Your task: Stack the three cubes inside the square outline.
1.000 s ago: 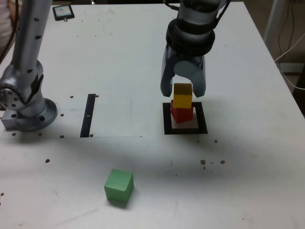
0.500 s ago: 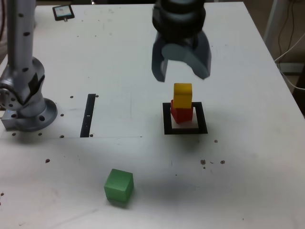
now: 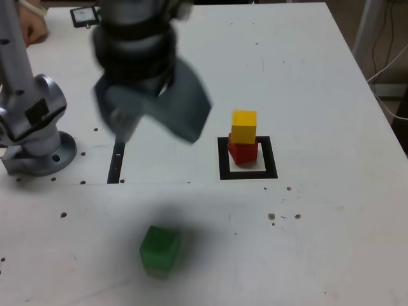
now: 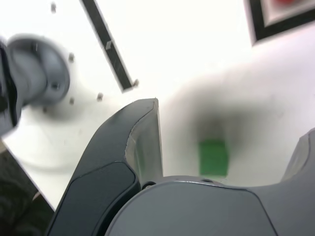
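Nearest to us, in the lower left of the exterior view, we see the green cube (image 3: 158, 250) lying alone on the white table (image 3: 331, 217), well apart from the other blocks and touched by nothing. We judge this to be the one piece left to place.

Further back, right of centre, we find the square outline (image 3: 223, 159) with the red cube (image 3: 243, 152) sitting inside it and the yellow cube (image 3: 244, 126) on top of the red one. So two of the three levels look done to us.

Above the green cube and left of the stack hangs the gripper (image 3: 156, 124), blurred, its jaws spread wide with nothing between them. The wrist view looks down between them at the green cube (image 4: 213, 158).

At the left edge, about level with the square outline, stands the arm's base (image 3: 35, 137), with a narrow black strip (image 3: 117, 159) beside it.
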Tool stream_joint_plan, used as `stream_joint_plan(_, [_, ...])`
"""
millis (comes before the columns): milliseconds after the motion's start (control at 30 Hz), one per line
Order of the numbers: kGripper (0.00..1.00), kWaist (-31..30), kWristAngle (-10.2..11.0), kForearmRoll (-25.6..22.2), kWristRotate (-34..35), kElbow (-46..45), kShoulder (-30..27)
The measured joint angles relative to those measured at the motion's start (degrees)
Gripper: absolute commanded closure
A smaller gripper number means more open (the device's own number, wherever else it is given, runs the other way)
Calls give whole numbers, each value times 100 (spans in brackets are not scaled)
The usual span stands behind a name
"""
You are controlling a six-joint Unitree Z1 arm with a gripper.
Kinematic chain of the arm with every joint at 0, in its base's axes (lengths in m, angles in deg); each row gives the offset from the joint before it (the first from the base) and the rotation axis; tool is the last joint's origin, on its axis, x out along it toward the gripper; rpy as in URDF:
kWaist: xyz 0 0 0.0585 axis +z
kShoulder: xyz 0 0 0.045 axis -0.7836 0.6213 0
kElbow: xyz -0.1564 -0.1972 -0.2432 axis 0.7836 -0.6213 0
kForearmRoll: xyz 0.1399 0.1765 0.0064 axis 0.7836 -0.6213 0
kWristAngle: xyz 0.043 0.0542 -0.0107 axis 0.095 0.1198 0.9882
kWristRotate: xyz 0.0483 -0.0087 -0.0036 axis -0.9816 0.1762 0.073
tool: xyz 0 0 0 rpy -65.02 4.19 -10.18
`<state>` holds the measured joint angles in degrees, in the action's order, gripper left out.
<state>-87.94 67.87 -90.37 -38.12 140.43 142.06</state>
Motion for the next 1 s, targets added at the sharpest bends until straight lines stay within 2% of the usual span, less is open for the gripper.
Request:
stream_joint_plan(133, [1,-741,-228,192,797,-253,34])
stream_joint_plan(267, [1,-1030,-328,551,1577,-384,117])
stream_joint_plan(367, [1,-1136,-515,875,2122,-431,268])
stream_joint_plan(467, [1,-1182,-717,1184,2095,-491,575])
stream_joint_plan(567, [1,-1236,-820,1502,2095,-537,924])
stream_joint_plan(800, [0,-1243,-786,1830,2054,-668,1285])
stream_joint_plan(1000, [4,-1237,-826,2381,1900,-797,1607])
